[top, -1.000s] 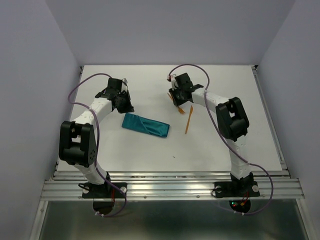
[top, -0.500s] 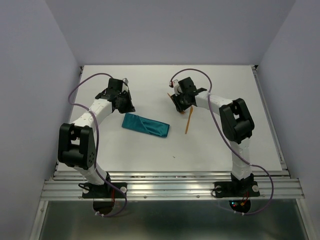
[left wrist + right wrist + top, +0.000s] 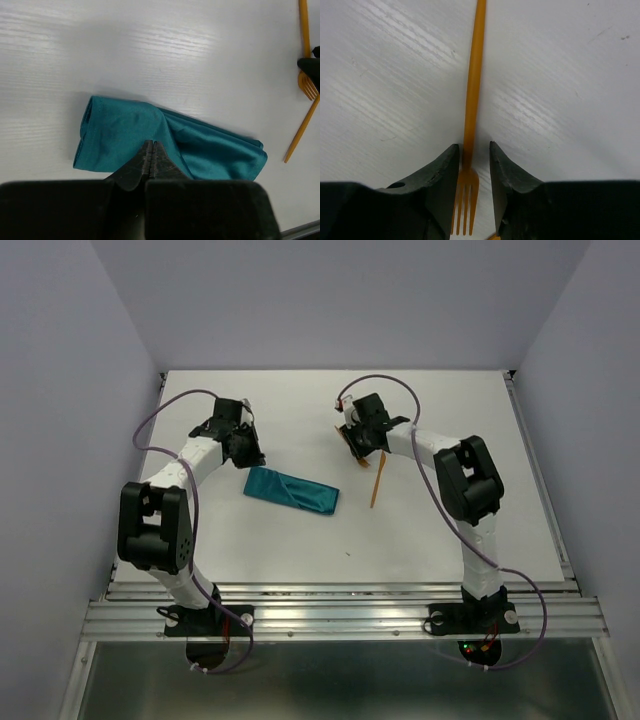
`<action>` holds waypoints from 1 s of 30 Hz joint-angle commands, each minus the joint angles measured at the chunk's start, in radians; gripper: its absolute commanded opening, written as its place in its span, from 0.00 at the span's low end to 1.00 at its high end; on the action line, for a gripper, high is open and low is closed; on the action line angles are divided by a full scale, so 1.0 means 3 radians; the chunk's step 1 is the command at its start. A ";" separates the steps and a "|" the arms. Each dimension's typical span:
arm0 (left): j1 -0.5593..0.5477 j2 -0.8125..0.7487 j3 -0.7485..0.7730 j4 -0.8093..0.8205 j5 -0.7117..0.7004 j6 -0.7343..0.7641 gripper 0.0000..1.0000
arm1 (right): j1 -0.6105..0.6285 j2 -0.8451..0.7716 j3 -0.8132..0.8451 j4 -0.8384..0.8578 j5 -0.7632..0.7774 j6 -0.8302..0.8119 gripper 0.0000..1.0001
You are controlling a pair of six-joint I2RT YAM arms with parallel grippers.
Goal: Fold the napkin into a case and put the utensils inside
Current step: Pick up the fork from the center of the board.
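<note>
1. Since a second ago, slight drift of the right end effector [image 3: 362, 443] toward the lower right of the top view, and slight pull of the left end effector [image 3: 249, 453] toward the left. No shift of cloth or cutlery.
2. At centre-left of the white surface [image 3: 300, 400], the folded teal blue-green cloth napkin [image 3: 291, 491], flat as a narrow slanted pouch, one end toward upper left, the other toward lower right.
3. Left end effector clenched, fingers [image 3: 145, 162] pressed tip to tip with nothing seen between them. Poised over the cloth's near long edge at the bottom of the left wrist view. Contact with the cloth not discernible.
4. Right end effector released, fingers [image 3: 445, 170] parted a little wider than the neck of the slender orange plastic fork [image 3: 472, 90] and straddling it. Tines toward the bottom of the right wrist view, handle toward the top.
5. Just right of the pouch and apart from it, the second thin orange plastic utensil [image 3: 377, 481], slanted, upper end near the fork's tines. Head shape not discernible.
6. Both utensils outside the pouch.
</note>
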 commanded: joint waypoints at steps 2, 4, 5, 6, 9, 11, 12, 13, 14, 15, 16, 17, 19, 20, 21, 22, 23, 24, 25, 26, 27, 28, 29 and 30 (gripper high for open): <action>0.0256 0.0253 0.0087 0.0079 0.0058 -0.0057 0.02 | 0.0093 0.0167 0.0154 0.0253 0.0270 -0.0060 0.32; 0.0287 0.0346 0.0159 0.0069 0.0083 -0.0062 0.02 | 0.0093 0.0183 0.0179 0.0269 0.0321 -0.0060 0.29; 0.0282 0.0392 0.0189 0.0054 0.0089 -0.0052 0.02 | 0.0093 0.0188 0.0189 0.0279 0.0311 -0.0060 0.29; 0.0292 0.0488 0.0240 0.0048 0.0094 -0.0052 0.02 | 0.0124 0.0208 0.0225 0.0274 0.0306 -0.0055 0.29; 0.0292 0.0648 0.0282 0.0038 0.0155 -0.0042 0.02 | 0.0124 0.0249 0.0296 0.0238 0.0296 -0.0055 0.29; 0.0287 0.0714 0.0287 0.0038 0.0155 -0.0047 0.02 | 0.0124 0.0255 0.0312 0.0228 0.0296 -0.0055 0.27; 0.0292 0.0775 0.0292 0.0043 0.0150 -0.0047 0.02 | 0.0124 0.0255 0.0317 0.0233 0.0296 -0.0055 0.21; 0.0292 0.0806 0.0292 0.0048 0.0155 -0.0047 0.02 | 0.0124 0.0250 0.0327 0.0228 0.0306 -0.0055 0.16; 0.0292 0.0862 0.0292 0.0053 0.0165 -0.0062 0.01 | 0.0124 0.0239 0.0327 0.0228 0.0301 -0.0055 0.13; 0.0292 0.0893 0.0287 0.0053 0.0170 -0.0057 0.01 | 0.0124 0.0224 0.0322 0.0233 0.0286 -0.0055 0.09; 0.0292 0.0919 0.0287 0.0059 0.0176 -0.0062 0.01 | 0.0124 0.0158 0.0307 0.0238 0.0275 -0.0060 0.09; 0.0287 0.0934 0.0287 0.0059 0.0196 -0.0062 0.01 | 0.0124 0.0112 0.0251 0.0279 0.0265 -0.0060 0.08; 0.0287 0.0939 0.0256 0.0074 0.0206 -0.0072 0.01 | 0.0124 -0.0021 0.0134 0.0371 0.0199 -0.0096 0.08; 0.0287 0.0899 0.0211 0.0084 0.0206 -0.0082 0.01 | 0.0124 -0.0178 -0.0024 0.0508 0.0178 -0.0106 0.08; 0.0287 0.0868 0.0185 0.0099 0.0206 -0.0093 0.01 | 0.0124 -0.0256 -0.0091 0.0545 0.0133 -0.0152 0.08; 0.0287 0.0842 0.0174 0.0120 0.0206 -0.0093 0.01 | 0.0124 -0.0328 -0.0163 0.0565 -0.0045 -0.0238 0.08; 0.0282 0.0797 0.0154 0.0125 0.0211 -0.0093 0.01 | 0.0165 -0.0495 -0.0351 0.0702 -0.0087 -0.0295 0.08; 0.0282 0.0781 0.0129 0.0125 0.0216 -0.0098 0.01 | 0.0165 -0.0563 -0.0418 0.0749 -0.0149 -0.0371 0.08; 0.0277 0.0771 0.0113 0.0125 0.0227 -0.0098 0.01 | 0.0200 -0.0619 -0.0449 0.0744 -0.0190 -0.0397 0.08; 0.0252 0.0755 0.0103 0.0125 0.0237 -0.0093 0.01 | 0.0201 -0.0655 -0.0455 0.0633 -0.0236 -0.0413 0.08; 0.0241 0.0735 0.0083 0.0120 0.0237 -0.0093 0.01 | 0.0231 -0.0706 -0.0435 0.0571 -0.0287 -0.0438 0.08; 0.0226 0.0730 0.0072 0.0125 0.0247 -0.0093 0.01 | 0.0232 -0.0732 -0.0434 0.0515 -0.0353 -0.0469 0.06; 0.0206 0.0735 0.0062 0.0125 0.0267 -0.0098 0.01 | 0.0267 -0.0763 -0.0460 0.0459 -0.0359 -0.0500 0.05; 0.0160 0.0725 0.0047 0.0120 0.0273 -0.0098 0.01 | 0.0323 -0.0854 -0.0541 0.0458 -0.0354 -0.0561 0.06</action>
